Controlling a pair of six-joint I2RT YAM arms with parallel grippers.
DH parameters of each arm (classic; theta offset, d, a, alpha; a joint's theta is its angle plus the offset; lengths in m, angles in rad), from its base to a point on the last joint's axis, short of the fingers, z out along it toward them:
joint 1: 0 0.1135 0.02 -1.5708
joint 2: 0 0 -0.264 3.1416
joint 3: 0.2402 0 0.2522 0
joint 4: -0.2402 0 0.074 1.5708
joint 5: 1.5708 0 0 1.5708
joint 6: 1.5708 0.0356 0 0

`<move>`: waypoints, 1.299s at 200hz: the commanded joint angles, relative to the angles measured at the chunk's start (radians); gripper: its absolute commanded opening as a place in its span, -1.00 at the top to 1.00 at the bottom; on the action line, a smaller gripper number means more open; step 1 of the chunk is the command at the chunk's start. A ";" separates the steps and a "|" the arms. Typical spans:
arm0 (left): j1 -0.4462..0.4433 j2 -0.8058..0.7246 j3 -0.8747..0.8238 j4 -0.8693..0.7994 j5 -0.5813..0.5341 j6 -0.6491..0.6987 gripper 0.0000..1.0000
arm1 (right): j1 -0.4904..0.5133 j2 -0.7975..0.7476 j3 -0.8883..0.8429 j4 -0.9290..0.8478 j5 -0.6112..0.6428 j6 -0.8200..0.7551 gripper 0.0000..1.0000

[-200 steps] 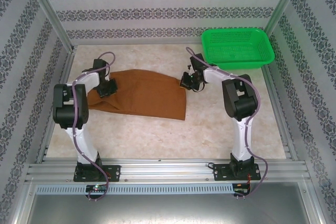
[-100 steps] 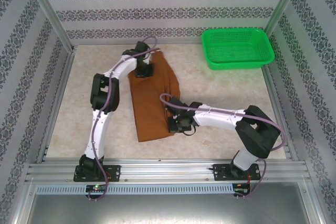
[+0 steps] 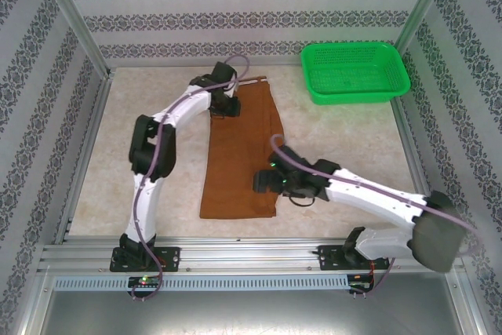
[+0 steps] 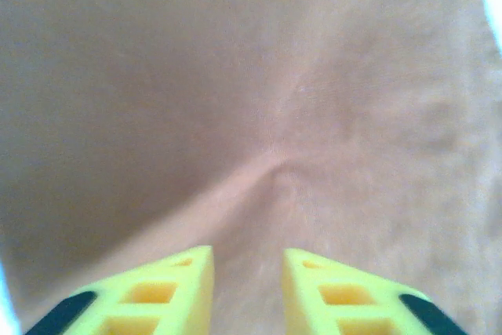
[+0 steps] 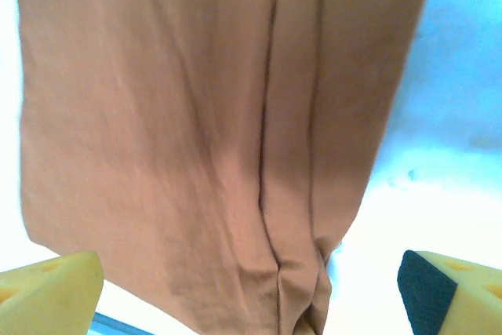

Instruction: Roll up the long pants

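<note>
The long pants (image 3: pixel 239 162) lie flat on the marbled table (image 3: pixel 353 139), folded lengthwise into one narrow rust-brown strip. It runs from the far side of the table towards the near edge, a little left of centre. The strip's far end is somewhat narrower than its squared-off near end.

My left gripper (image 3: pixel 227 103) sits on the far end of the strip, at its left side, with my arm reaching out from the near-left corner. From my left wrist I see my two yellow fingers (image 4: pixel 180 288) standing only narrowly apart, just above the cloth. A small raised crease (image 4: pixel 274 166) puckers the fabric right ahead of the tips. I see no fold caught between the fingers.

My right gripper (image 3: pixel 263 180) is low at the right edge of the strip, towards its near end, with my arm stretched across from the near-right corner. My right wrist view shows that gripper (image 5: pixel 251 296) spread wide, one yellow finger (image 5: pixel 47 288) at each lower corner and nothing between them but air. Ahead of it the pants (image 5: pixel 196 131) show long lengthwise folds running away from me, with pale table on both sides.

The green plastic basket (image 3: pixel 355 72) stands in the far-right corner, well apart from the pants and from both grippers.
</note>
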 commanded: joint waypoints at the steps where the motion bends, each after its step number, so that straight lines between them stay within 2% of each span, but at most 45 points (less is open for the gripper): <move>1: 0.006 -0.183 -0.043 0.067 -0.076 0.031 1.00 | -0.077 -0.012 -0.074 0.059 -0.070 0.081 -0.95; 21: 0.009 -0.332 -0.232 0.138 -0.054 -0.033 1.00 | -0.079 0.001 -0.029 0.005 -0.054 0.003 -0.95; 25: 0.011 -0.368 -0.290 0.171 -0.064 -0.069 1.00 | -0.079 0.011 -0.015 -0.007 -0.057 -0.011 -0.88; 31: 0.021 -0.421 -0.384 0.228 -0.054 -0.123 1.00 | -0.077 0.021 0.003 -0.026 -0.049 -0.028 -0.67; 35: 0.032 -0.461 -0.448 0.276 -0.021 -0.152 1.00 | -0.074 0.023 0.012 -0.029 -0.035 -0.035 -0.36; 37: 0.039 -0.479 -0.476 0.299 0.006 -0.160 1.00 | -0.070 0.023 0.014 -0.029 -0.027 -0.039 0.04; 38: 0.041 -0.487 -0.488 0.309 0.023 -0.164 1.00 | -0.068 0.023 0.015 -0.029 -0.021 -0.041 0.15; 40: 0.049 -0.501 -0.517 0.328 0.055 -0.170 1.00 | -0.066 0.022 0.017 -0.029 -0.010 -0.043 0.66; 42: 0.055 -0.511 -0.538 0.344 0.085 -0.178 1.00 | -0.064 0.019 0.017 -0.032 0.006 -0.041 0.96; 43: 0.059 -0.518 -0.551 0.351 0.097 -0.180 1.00 | -0.063 0.018 0.017 -0.035 0.014 -0.039 1.00; 53: 0.073 -0.574 -0.636 0.385 0.195 -0.191 1.00 | -0.056 0.004 0.011 -0.041 0.063 -0.027 1.00; 71: 0.069 -0.686 -0.763 0.394 0.230 -0.182 1.00 | -0.060 -0.029 -0.028 -0.010 0.093 -0.016 1.00; 87: 0.060 -0.771 -0.830 0.329 0.239 -0.172 1.00 | -0.076 -0.048 -0.063 0.029 0.082 -0.019 1.00; 110: -0.038 -0.925 -0.920 0.202 0.153 -0.125 1.00 | -0.111 -0.051 -0.103 0.084 0.034 -0.038 1.00; 121: -0.122 -1.004 -0.945 0.107 0.063 -0.118 0.85 | -0.127 -0.045 -0.105 0.073 0.017 -0.041 1.00; 130: -0.213 -1.062 -0.969 0.047 0.001 -0.123 0.72 | -0.130 -0.037 -0.100 0.076 0.001 -0.060 0.43; 139: -0.287 -1.124 -0.995 -0.007 -0.068 -0.148 0.49 | -0.131 -0.027 -0.091 0.070 -0.006 -0.080 0.08; 145: -0.331 -1.158 -1.014 -0.031 -0.104 -0.163 0.34 | -0.131 -0.019 -0.082 0.064 -0.005 -0.091 -0.01; 154: -0.401 -1.201 -1.048 -0.057 -0.163 -0.194 0.00 | -0.131 -0.005 -0.071 0.054 -0.003 -0.103 -0.09; 172: -0.534 -1.264 -1.118 -0.081 -0.253 -0.247 -0.07 | -0.133 0.042 -0.024 0.002 -0.001 -0.133 -0.19; 197: -0.709 -1.225 -1.198 -0.075 -0.341 -0.294 -0.07 | -0.117 0.075 0.012 -0.042 0.015 -0.164 -0.26; 225: -0.904 -1.010 -1.177 -0.045 -0.505 -0.259 -0.07 | -0.132 0.058 -0.006 -0.039 0.014 -0.160 -0.27; 260: -0.937 -0.766 -1.064 0.016 -0.598 -0.129 -0.07 | -0.156 0.010 -0.039 -0.033 0.002 -0.136 -0.27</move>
